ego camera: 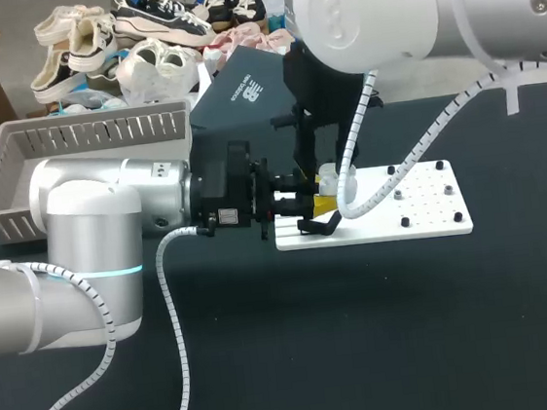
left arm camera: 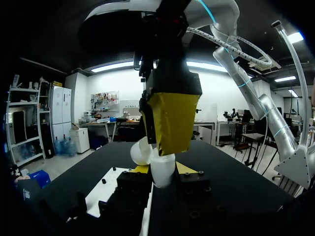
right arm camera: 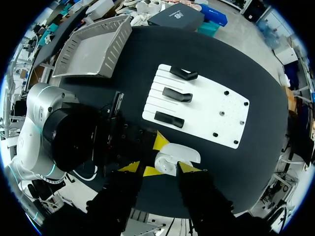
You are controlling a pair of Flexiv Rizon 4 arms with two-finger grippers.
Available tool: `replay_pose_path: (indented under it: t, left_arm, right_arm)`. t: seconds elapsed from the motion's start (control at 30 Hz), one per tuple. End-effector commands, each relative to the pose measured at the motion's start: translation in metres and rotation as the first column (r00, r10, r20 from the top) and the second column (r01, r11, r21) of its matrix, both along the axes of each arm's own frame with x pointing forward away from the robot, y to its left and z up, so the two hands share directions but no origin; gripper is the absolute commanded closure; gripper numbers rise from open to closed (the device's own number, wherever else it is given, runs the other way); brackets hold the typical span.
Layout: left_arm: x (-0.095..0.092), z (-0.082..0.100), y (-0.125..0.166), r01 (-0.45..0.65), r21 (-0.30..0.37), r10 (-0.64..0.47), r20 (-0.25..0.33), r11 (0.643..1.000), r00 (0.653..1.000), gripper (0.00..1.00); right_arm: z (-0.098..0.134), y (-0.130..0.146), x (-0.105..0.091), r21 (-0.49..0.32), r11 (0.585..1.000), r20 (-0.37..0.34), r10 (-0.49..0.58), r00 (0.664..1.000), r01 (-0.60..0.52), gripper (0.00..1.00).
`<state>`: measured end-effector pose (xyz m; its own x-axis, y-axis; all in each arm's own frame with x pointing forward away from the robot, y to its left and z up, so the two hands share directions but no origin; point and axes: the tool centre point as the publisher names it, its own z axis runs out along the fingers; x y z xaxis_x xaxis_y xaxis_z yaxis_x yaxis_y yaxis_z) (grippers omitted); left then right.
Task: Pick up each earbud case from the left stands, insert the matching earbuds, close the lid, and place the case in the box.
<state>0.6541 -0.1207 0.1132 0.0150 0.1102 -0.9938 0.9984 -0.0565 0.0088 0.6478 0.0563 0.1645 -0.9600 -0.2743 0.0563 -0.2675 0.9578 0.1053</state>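
Two claws meet at one white earbud case [left arm camera: 162, 173], held just above the near edge of the white stand board [ego camera: 421, 211] on the counter. Your left claw [ego camera: 321, 210] is clamped on the case body, a yellow tip against each side. Your right claw [right arm camera: 162, 168] comes down on it from above. That claw is opening and grips nothing.

The lid [left arm camera: 140, 150] is tipped open to one side, so I judge you are at the insert-or-close stage, not yet at boxing. No earbud is visible, so I cannot say whether they are seated. The three black stands [right arm camera: 177, 94] look bare.

If the buds are in, the next move calls for a gentle press on the lid while the left claw keeps the body square. After that, carry the case well across to the grey basket [ego camera: 89, 126], which I take for the box.
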Motion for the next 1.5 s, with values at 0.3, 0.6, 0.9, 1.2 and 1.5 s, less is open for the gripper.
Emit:
replay_pose_path:
  t: [0.3,0.6,0.9,1.2,1.5]
  left_arm:
    - [-0.001,0.000,0.000,-0.003,0.000,0.003,0.001,1.000,1.000,1.00]
    - [-0.001,0.000,0.000,-0.003,0.000,0.003,0.001,1.000,1.000,1.00]
    - [-0.001,0.000,0.000,-0.003,0.000,0.003,0.001,1.000,1.000,1.00]
    - [-0.001,0.000,0.000,-0.003,0.000,0.003,0.001,1.000,1.000,1.00]
    - [-0.001,0.000,0.000,-0.003,0.000,0.003,0.001,1.000,1.000,1.00]
  right_arm:
    - [0.018,-0.025,0.006,0.033,0.979,0.063,-0.202,0.977,0.200,0.00]
    - [0.015,-0.037,0.025,0.041,0.922,0.069,-0.387,0.920,0.385,0.00]
    - [-0.001,-0.058,0.050,0.022,0.828,0.057,-0.561,0.826,0.560,0.00]
    - [-0.017,-0.065,0.049,-0.017,0.823,0.045,-0.566,0.823,0.568,0.00]
    - [-0.015,-0.066,0.033,-0.035,0.844,0.046,-0.533,0.845,0.535,0.00]
